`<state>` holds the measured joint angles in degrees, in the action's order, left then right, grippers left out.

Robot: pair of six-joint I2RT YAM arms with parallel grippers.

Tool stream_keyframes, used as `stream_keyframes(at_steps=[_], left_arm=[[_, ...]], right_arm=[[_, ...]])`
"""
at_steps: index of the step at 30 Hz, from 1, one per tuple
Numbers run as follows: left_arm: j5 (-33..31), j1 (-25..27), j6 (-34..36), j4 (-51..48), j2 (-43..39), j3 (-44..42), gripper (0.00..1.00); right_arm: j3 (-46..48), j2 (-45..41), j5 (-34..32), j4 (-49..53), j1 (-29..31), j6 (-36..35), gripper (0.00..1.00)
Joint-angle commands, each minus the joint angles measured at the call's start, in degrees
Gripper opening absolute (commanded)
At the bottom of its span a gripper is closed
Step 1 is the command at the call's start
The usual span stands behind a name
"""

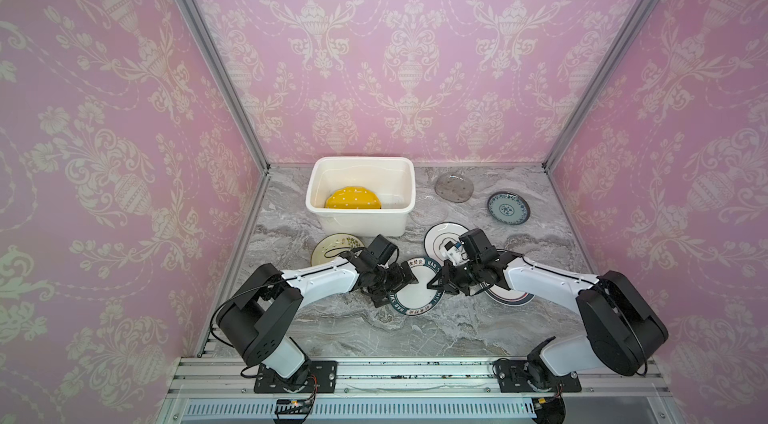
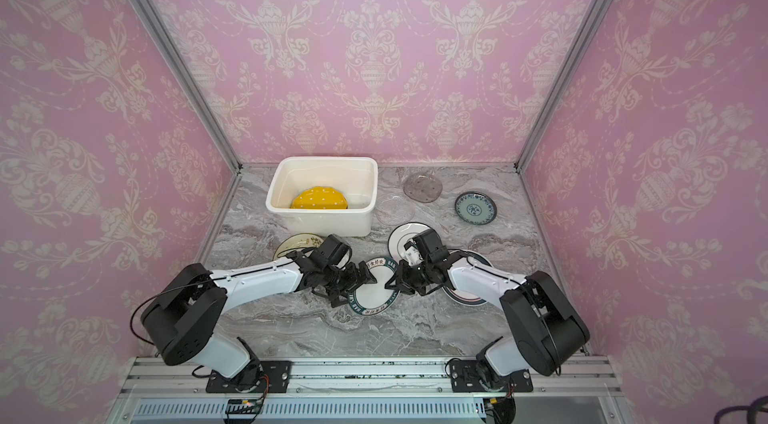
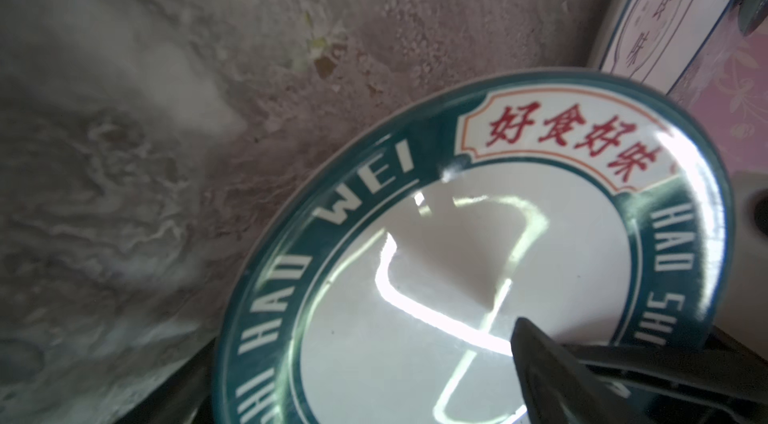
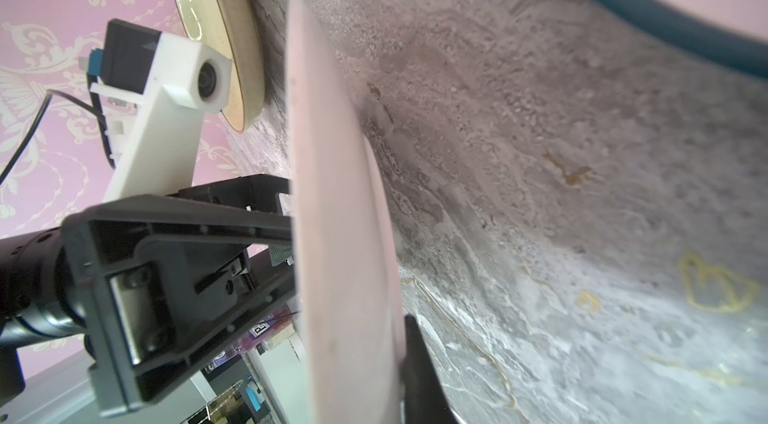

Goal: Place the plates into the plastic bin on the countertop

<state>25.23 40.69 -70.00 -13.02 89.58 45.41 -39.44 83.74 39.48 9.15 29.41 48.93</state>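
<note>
Where the countertop [image 1: 374, 330] meets the front rail [image 1: 415, 364], we have a broad bare stretch of marble. Beyond it, the lettered plate [image 1: 415, 295] lies mid-counter between both arms. Our right gripper [image 1: 435, 281] pinches its right rim, with one finger [image 4: 415, 363] on the underside. Our left gripper [image 1: 398, 287] stands spread wide at the opposite rim, clamping nothing. Farthest back, the plastic bin [image 1: 360, 224] stands by the rear edge, left of centre. It holds the yellow dotted plate [image 1: 353, 199], well apart from both grippers.
</note>
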Motion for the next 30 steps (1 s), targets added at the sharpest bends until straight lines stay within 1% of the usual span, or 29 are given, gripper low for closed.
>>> stream_keyframes(at_steps=[1,4,8,11,14,18,21,23,26,30], left_arm=[[-0.9,0.5,0.2,-1.0,-3.2,1.3,0.99],[-4.5,0.5,1.2,-3.8,-7.9,1.5,0.99],[-8.6,0.4,3.4,-8.8,-14.7,2.4,0.99],[-12.8,0.3,5.2,-13.0,-20.7,3.1,0.99],[-17.7,-0.1,6.9,-15.5,-27.9,3.2,0.99],[-26.4,-1.2,9.9,-19.2,-39.1,3.8,0.99],[-32.3,-2.6,12.3,-21.1,-46.6,4.6,0.99],[-34.9,-3.3,14.2,-21.8,-50.1,5.3,0.99],[-38.7,-3.8,17.0,-24.0,-53.4,7.8,0.99],[-44.2,-3.9,21.7,-30.9,-53.4,14.9,0.99]], right_arm=[[-1.7,-2.4,-1.2,3.1,0.5,-1.9,0.04],[-2.7,-4.2,-2.7,6.1,0.5,-2.5,0.0],[-4.2,-7.5,-4.9,9.4,0.4,-2.7,0.0],[-7.1,-10.5,-6.6,13.5,0.4,-3.2,0.0],[-11.2,-14.1,-8.1,17.4,0.4,-3.5,0.0],[-18.6,-17.8,-9.5,22.9,0.5,-4.2,0.0],[-24.3,-18.8,-9.9,25.5,0.6,-4.4,0.0],[-28.9,-18.6,-10.2,26.1,0.6,-4.0,0.0],[-34.7,-17.3,-11.2,25.7,0.7,-2.4,0.0],[-39.9,-14.7,-13.6,21.0,1.3,1.9,0.0]])
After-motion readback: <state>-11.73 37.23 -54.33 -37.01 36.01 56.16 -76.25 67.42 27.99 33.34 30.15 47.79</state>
